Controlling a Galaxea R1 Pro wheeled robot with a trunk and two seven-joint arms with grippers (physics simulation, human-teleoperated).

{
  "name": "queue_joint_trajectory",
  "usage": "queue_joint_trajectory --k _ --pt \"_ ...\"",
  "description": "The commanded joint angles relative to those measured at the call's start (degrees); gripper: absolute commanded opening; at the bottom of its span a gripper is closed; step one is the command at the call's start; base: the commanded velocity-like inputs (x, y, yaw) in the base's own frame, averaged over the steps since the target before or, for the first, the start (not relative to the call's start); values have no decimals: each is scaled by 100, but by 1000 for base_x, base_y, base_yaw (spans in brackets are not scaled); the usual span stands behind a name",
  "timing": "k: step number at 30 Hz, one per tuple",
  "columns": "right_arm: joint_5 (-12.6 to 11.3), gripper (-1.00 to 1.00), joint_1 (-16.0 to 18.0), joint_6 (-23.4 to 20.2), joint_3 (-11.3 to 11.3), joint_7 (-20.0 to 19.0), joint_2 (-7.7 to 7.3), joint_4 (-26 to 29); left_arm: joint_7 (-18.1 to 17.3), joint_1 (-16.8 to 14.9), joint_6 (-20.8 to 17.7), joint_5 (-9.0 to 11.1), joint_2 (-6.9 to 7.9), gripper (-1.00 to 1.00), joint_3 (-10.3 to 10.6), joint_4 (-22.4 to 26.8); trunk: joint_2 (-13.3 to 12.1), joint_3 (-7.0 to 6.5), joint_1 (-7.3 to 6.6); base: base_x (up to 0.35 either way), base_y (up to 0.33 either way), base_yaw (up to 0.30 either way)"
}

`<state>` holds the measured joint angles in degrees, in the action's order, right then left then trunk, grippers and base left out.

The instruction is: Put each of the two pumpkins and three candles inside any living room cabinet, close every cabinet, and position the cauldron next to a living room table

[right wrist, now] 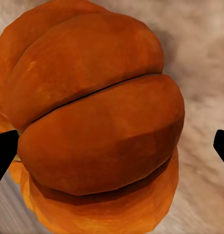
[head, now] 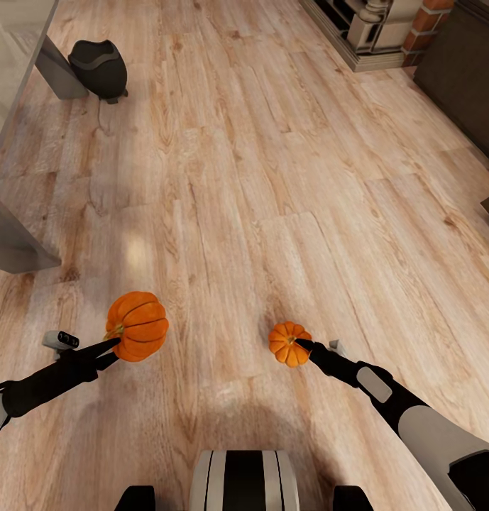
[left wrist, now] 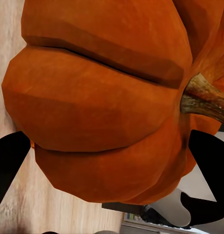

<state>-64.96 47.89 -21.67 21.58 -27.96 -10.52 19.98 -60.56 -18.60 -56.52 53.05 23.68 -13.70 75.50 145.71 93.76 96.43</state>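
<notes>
**Left arm carrying a pumpkin, right arm reaching for one**

Left gripper point(head: 111, 345) is clamping one pumpkin point(head: 137, 326); right gripper point(head: 306, 345) is open at the other pumpkin point(head: 289, 343). The first is hanging above the floor point(head: 272, 177), the other resting on it, both well short of the cauldron point(head: 99, 67), which is sitting just beside a table leg point(head: 59, 71).

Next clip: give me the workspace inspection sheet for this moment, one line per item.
Surface: pale wood plank floor.
Job's things: left pumpkin and right pumpkin, the left held above the floor, the right resting on it; cauldron on the floor beside a grey table leg.
Clutter: nothing seen.
Grippers: left gripper shut on left pumpkin; right gripper open around right pumpkin.
Cables: nothing seen.
Surroundings: brick fireplace, dark furniture at far right.
</notes>
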Motion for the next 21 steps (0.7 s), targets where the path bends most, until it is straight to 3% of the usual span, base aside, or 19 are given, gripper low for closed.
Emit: queue_joint_trajectory --k 1,19,20,21 --pt "71 100 0 14 39 92 -2 -16 -9 -3 -26 5 0 -100 -1 0 1 3 1 0 0 0" --pt "77 100 0 14 39 290 6 -12 -9 -3 -26 4 -3 -100 -1 0 1 3 1 14 14 0" --pt "78 -100 0 14 39 290 6 -12 -9 -3 -26 4 -3 -100 -1 0 1 3 1 0 0 0" --pt "79 -100 0 14 39 292 6 -12 -9 -3 -26 4 -3 -100 -1 0 1 3 1 0 0 0"
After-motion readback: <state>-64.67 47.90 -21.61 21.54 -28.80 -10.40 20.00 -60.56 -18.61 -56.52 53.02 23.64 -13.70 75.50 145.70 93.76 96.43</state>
